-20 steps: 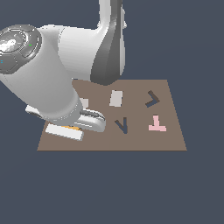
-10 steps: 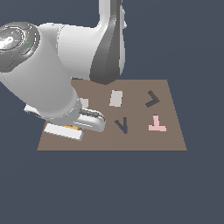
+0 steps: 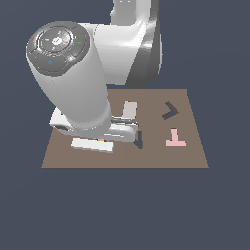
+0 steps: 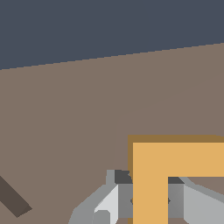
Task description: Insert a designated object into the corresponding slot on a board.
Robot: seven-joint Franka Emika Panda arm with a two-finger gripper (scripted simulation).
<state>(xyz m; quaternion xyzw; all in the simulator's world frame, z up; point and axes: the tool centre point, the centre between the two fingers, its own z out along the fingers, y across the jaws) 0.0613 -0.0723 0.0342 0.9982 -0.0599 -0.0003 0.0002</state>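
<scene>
The orange L-shaped piece (image 4: 175, 162) fills the lower part of the wrist view, with one arm running down between my two fingers (image 4: 120, 197). My gripper (image 4: 151, 199) is shut on that arm, close over the brown board (image 4: 65, 122). In the exterior view only a sliver of the orange piece (image 3: 101, 140) shows under my hand (image 3: 93, 144), at the board's (image 3: 195, 156) left front. The dark L-shaped slot (image 3: 169, 111) lies at the back right, well apart from the gripper.
A pink T-shaped piece (image 3: 175, 139) lies in front of the slot. A navy V-shaped recess (image 3: 138, 140) sits just right of my hand, partly hidden. A light grey rectangle (image 3: 129, 110) lies mid-board. A dark strip (image 4: 13, 199) shows in the wrist view.
My hand and arm have shifted toward the exterior view's right along the board's front. The pieces on the board have not moved.
</scene>
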